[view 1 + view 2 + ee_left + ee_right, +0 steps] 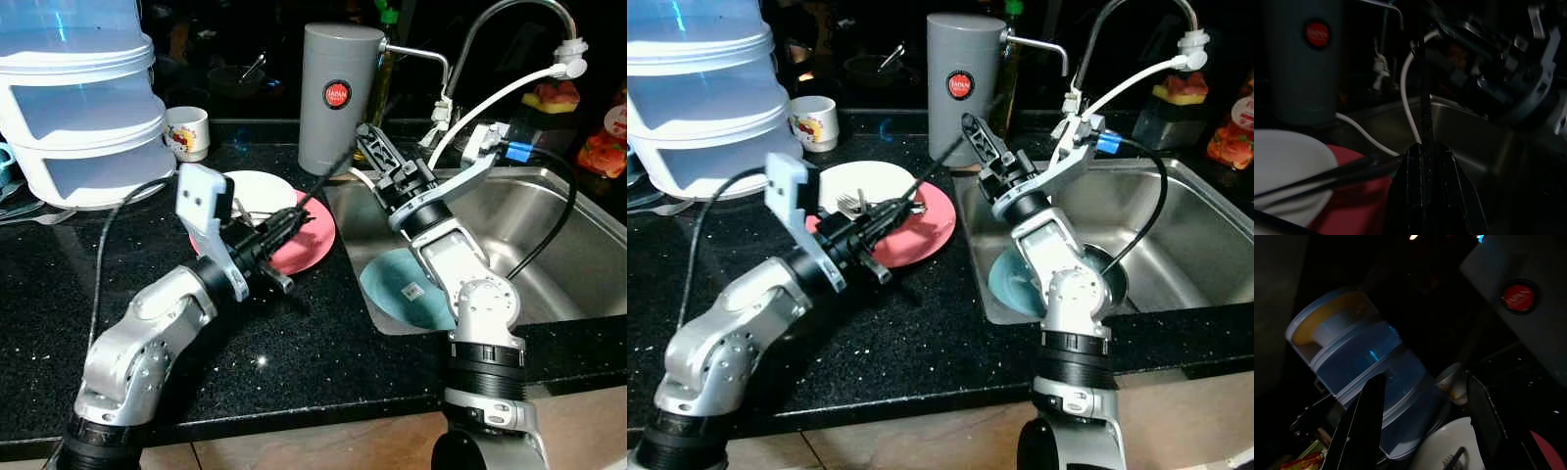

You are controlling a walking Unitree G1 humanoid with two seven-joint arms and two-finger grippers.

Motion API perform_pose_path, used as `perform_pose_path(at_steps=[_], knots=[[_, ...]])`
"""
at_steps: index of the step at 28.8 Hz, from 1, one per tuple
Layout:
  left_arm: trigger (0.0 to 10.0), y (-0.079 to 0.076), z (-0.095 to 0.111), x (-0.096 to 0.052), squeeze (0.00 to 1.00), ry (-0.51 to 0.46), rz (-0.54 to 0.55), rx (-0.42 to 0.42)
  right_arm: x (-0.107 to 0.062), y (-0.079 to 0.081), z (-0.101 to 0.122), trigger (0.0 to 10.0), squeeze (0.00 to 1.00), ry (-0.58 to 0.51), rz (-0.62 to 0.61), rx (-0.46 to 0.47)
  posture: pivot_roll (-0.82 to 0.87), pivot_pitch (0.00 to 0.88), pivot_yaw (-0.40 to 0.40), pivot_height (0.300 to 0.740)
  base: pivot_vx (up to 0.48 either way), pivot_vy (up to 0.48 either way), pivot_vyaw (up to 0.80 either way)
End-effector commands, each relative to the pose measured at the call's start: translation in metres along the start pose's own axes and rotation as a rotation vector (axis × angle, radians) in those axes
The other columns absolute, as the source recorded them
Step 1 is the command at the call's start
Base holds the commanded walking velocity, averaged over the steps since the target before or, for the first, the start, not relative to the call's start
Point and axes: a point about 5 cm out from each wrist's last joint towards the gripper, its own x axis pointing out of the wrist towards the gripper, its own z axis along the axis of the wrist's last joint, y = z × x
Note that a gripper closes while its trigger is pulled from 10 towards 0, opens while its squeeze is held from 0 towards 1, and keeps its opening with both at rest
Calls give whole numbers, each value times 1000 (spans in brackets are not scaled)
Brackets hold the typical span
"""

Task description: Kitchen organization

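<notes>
Left hand (294, 217) grips a chopstick (328, 176) over the pink plate (312, 245); right hand (1425, 421) spread, holding nothing

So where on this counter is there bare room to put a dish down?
The black counter is bare in front of the pink plate, toward its near edge. It is crowded behind: white plate, mug, grey canister, stacked containers.

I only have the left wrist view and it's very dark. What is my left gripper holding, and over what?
Observer: The left gripper is shut on a thin black stick, above the pink plate.
Operator: Where's the right gripper?
Observer: The right gripper is open, beside the grey canister and near the stick's far end.
Operator: Anything in the sink?
Observer: A light blue plate lies in the sink.
</notes>
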Motion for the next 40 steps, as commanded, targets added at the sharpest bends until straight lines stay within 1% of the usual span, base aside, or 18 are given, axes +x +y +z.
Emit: perform_pose_path(at_steps=[1, 6, 7, 8, 9, 10, 24, 25, 26, 27, 28, 29, 30, 35, 36, 37, 39, 40], knots=[[0, -5, -3, 0, 0, 26, -33, 2, -1, 5, -3, 10000, 0, 24, 36, -4, -12, 36, -22, 740, 0, 0, 0], [0, -5, -2, 0, 0, 23, -34, 3, -1, 4, -5, 10000, 0, 40, 31, -18, -12, 36, -22, 740, 0, 0, 0], [0, -4, -2, 0, 0, 23, -34, 4, -1, 2, -5, 4784, 0, 36, 25, -15, -12, 36, -22, 740, 0, 0, 0], [0, -4, -2, 0, 0, 23, -32, 5, -1, 1, -4, 3765, 0, 30, 18, -9, -12, 36, -22, 740, 0, 0, 0], [0, -4, -2, 0, 0, 23, -32, 5, -1, 1, -4, 3765, 0, 30, 18, -9, -12, 36, -22, 740, 0, 0, 0], [0, -3, -2, 0, 0, 23, -29, 6, -2, 0, -4, 0, 0, 24, 15, 2, -10, 36, -22, 740, 0, 0, 0], [0, -2, -1, -1, 0, 28, -26, 13, -2, -3, 2, 0, 0, -12, 3, 29, -9, 37, -20, 740, 0, 0, 0], [1412, -2, -1, -1, 0, 27, -25, 15, -2, -4, 3, 0, 0, -18, 0, 32, -9, 37, -20, 740, 0, 0, 0], [10000, -2, -1, 0, 0, 28, -27, 14, -2, -4, 4, 0, 0, -24, -4, 35, -9, 37, -20, 740, 0, 0, 0], [10000, -3, -1, 0, 0, 26, -30, 16, -2, -5, 5, 0, 0, -29, -7, 38, -9, 37, -20, 740, 0, 0, 0], [10000, -3, 0, 0, 235, 23, -32, 18, -1, -5, 6, 0, 0, -38, -11, 42, -9, 37, -20, 740, 0, 0, 0], [10000, -3, 0, 0, 235, 23, -32, 18, -1, -5, 6, 0, 0, -38, -11, 42, -9, 37, -20, 740, 0, 0, 0], [10000, -3, 0, 0, 1000, 18, -32, 17, -1, -6, 9, 0, 0, -50, -17, 47, -9, 37, -20, 740, 0, 0, 0], [10000, -2, 5, 2, 1000, -2, -23, 42, 2, -9, 26, 0, 0, -129, -36, 93, -11, 34, -21, 740, 0, 0, 0], [10000, -2, 7, 3, 522, -10, -22, 47, 3, -9, 31, 0, 0, -146, -32, 102, -11, 34, -21, 740, 0, 0, 0], [10000, -2, 9, 3, 0, -15, -23, 50, 3, -9, 34, 0, 0, -157, -30, 108, -11, 34, -21, 740, 0, 0, 0], [10000, -6, 17, 5, 0, -46, -52, 65, 4, -11, 46, 0, 0, -186, -26, 89, -13, 36, -23, 740, 0, 0, 0], [10000, -6, 17, 5, 0, -46, -52, 65, 4, -11, 46, 0, 0, -186, -26, 89, -13, 36, -23, 740, 0, 0, 0]])
